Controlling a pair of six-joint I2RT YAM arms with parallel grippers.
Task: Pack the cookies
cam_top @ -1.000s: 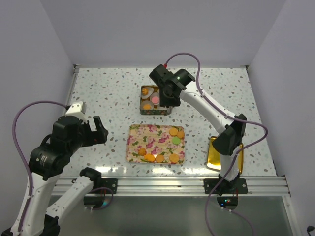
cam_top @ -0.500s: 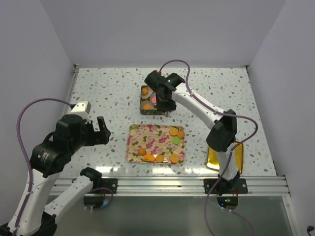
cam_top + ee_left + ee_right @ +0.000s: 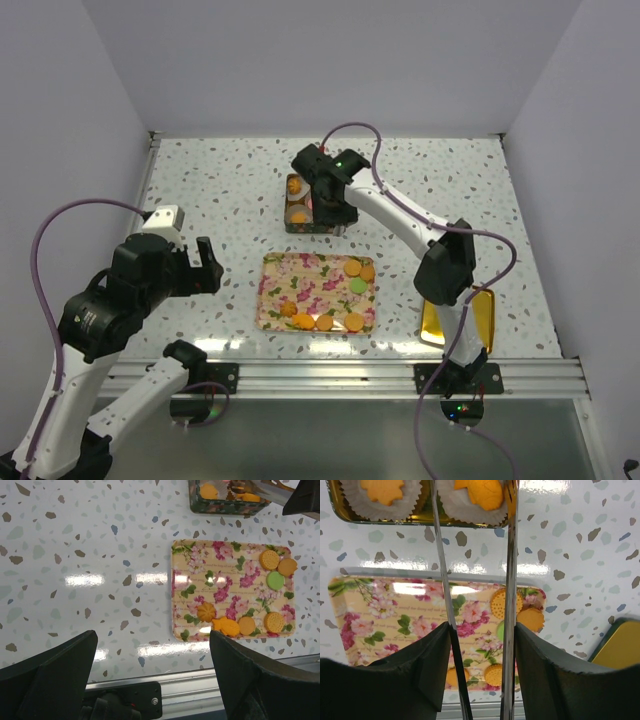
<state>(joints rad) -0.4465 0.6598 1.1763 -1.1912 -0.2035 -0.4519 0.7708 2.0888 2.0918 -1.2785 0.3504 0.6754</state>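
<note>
**Cookies (image 3: 270, 559) lie split between floral tray (image 3: 230, 580) and tin (image 3: 215, 507) as right arm (image 3: 400, 215) reaches over the box**

A white speckled table (image 3: 220, 190) carries the whole scene. The left arm (image 3: 105, 315) stands folded over the near left part. Its left gripper (image 3: 150, 680) is spread wide and holds nothing, hanging above the table near the tray's left edge.

The right arm stretches from its base at the near right to the far middle, where the right gripper (image 3: 479, 645) hangs over the tin. Two thin metal blades (image 3: 509, 580) run forward from its fingers and stand apart. Their tips sit either side of a fish-shaped orange cookie, the right blade close against its edge and the left one clear of it.

The rectangular tray, printed with pink flowers, lies at the middle of the table. Beyond it and apart from it sits the small dark-walled tin, gold inside and lined with white fluted paper cups (image 3: 350, 500). A gold-coloured lid (image 3: 617, 650) lies flat at the near right, partly behind the right arm in the overhead view.

Seven cookies lie on the tray. Two orange rounds and a green one are at its far right corner. Four orange pieces sit in a row along its near edge, one flower-like and one fish-like. In the tin, the right wrist view shows one orange leaf-shaped cookie and one orange fish-shaped cookie, each resting in a paper cup.
</note>
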